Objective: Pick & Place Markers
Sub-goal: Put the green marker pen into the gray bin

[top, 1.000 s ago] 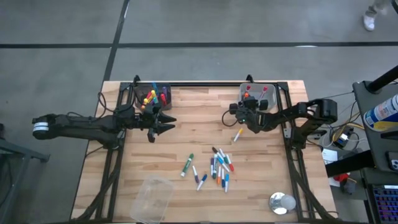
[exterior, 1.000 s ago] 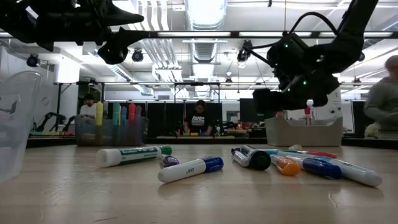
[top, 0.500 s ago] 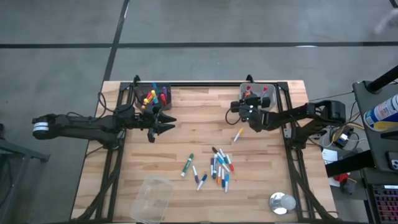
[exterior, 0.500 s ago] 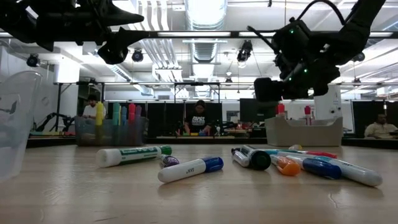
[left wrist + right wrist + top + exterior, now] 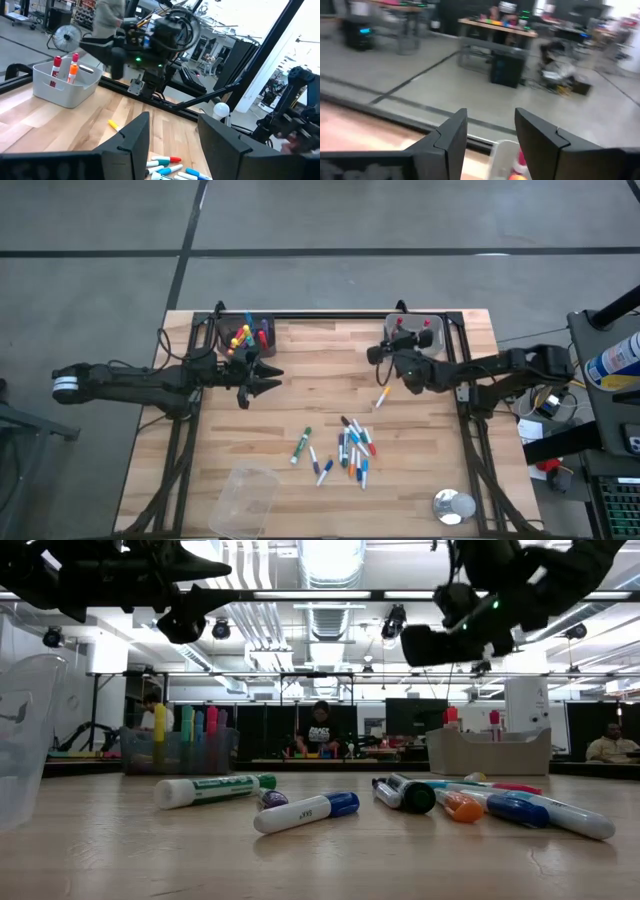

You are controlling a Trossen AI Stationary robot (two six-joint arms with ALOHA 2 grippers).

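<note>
Several markers (image 5: 352,450) lie in a loose heap on the middle of the wooden table, also in the low view (image 5: 480,802). A green-capped marker (image 5: 301,444) lies left of them. A yellow marker (image 5: 381,396) lies alone below my right gripper. My left gripper (image 5: 272,377) hovers open beside the dark bin (image 5: 262,327), which holds upright markers. In its own wrist view, nothing is between the left gripper's (image 5: 172,135) fingers. My right gripper (image 5: 378,354) is open and empty, raised above the table by the grey bin (image 5: 430,340). That bin holds two red markers (image 5: 62,70) and an orange one.
A clear plastic container (image 5: 243,500) lies near the table's near-left corner, with a round lid (image 5: 453,505) at the near right. Black frame rails run along the left, right and far edges. People sit in the room beyond.
My right gripper has risen and drawn back toward the table's far right, by the grey bin, tipping its fingers up closer to level. The yellow marker has stayed on the table. My left arm has kept still.
</note>
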